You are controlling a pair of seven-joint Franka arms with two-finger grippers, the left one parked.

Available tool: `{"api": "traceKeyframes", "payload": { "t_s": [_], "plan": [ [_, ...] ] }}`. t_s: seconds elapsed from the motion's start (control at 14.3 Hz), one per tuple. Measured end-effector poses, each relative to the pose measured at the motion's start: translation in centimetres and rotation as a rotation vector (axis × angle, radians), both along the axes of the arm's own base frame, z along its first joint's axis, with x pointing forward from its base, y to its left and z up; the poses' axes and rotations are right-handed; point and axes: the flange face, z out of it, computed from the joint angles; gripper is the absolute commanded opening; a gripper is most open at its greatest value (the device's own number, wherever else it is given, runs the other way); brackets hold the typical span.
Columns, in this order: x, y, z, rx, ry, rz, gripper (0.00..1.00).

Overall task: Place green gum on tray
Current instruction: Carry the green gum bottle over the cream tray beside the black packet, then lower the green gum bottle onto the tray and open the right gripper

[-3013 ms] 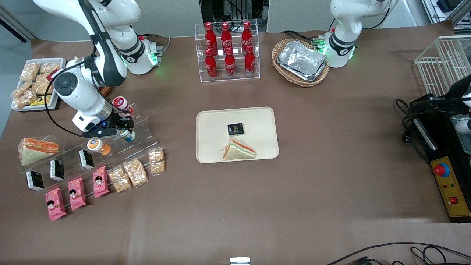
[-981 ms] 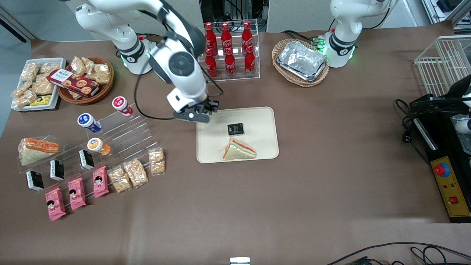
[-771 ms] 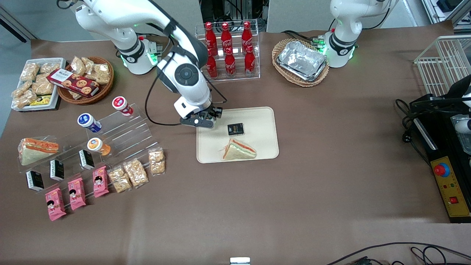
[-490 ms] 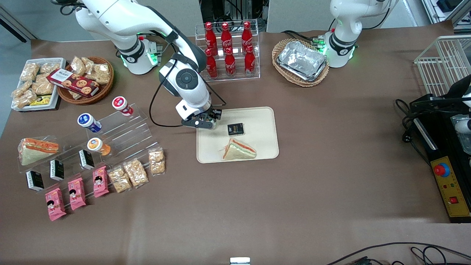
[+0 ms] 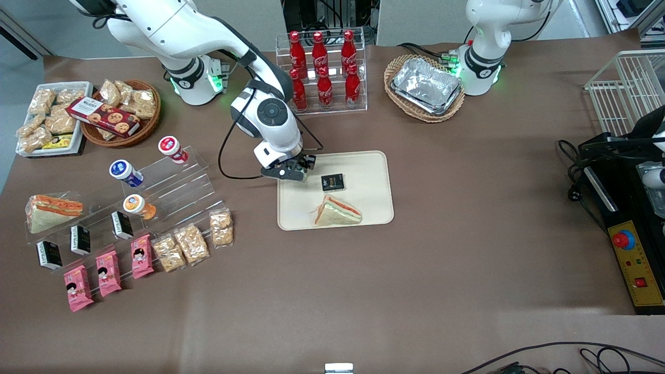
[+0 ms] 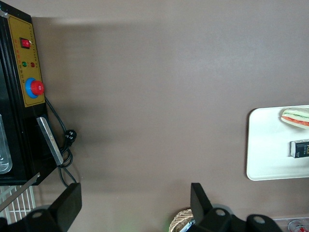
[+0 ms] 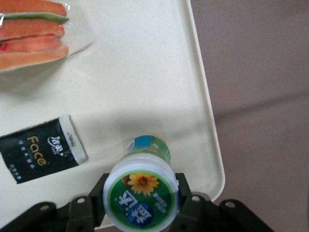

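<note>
Brown tabletop, cream tray [image 5: 371, 205] at centre: bottle held over tray corner.
Green gum [image 7: 143, 195] sits upright between the fingers [image 7: 189, 203] of the gripper [image 5: 292, 173], clamped at the lid, above the tray surface beside the black packet [image 7: 40, 149]; wrapped sandwich [image 5: 336, 212] lies nearer the front camera.

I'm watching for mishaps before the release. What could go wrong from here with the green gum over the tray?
The gripper, shut on the green gum, hangs above a corner of the tray, close to its rim. Released from there, the bottle may land on the rim and tip or roll onto the table. The black packet lies close beside the drop spot, so the bottle could settle partly on it and topple. The wrapped sandwich lies farther off on the tray and looks less at risk.
</note>
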Motion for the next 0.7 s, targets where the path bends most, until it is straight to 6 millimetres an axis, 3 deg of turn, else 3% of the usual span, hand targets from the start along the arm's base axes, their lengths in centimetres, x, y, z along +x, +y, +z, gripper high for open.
{"api": "traceKeyframes", "payload": {
  "t_s": [0.35, 0.63, 0.7],
  "plan": [
    [-0.13, 0.17, -0.52, -0.002, -0.007, -0.002, 0.19],
    [-0.14, 0.21, -0.7, -0.004, -0.013, -0.007, 0.3],
    [-0.14, 0.21, -0.7, -0.004, -0.013, -0.008, 0.51]
  ]
}}
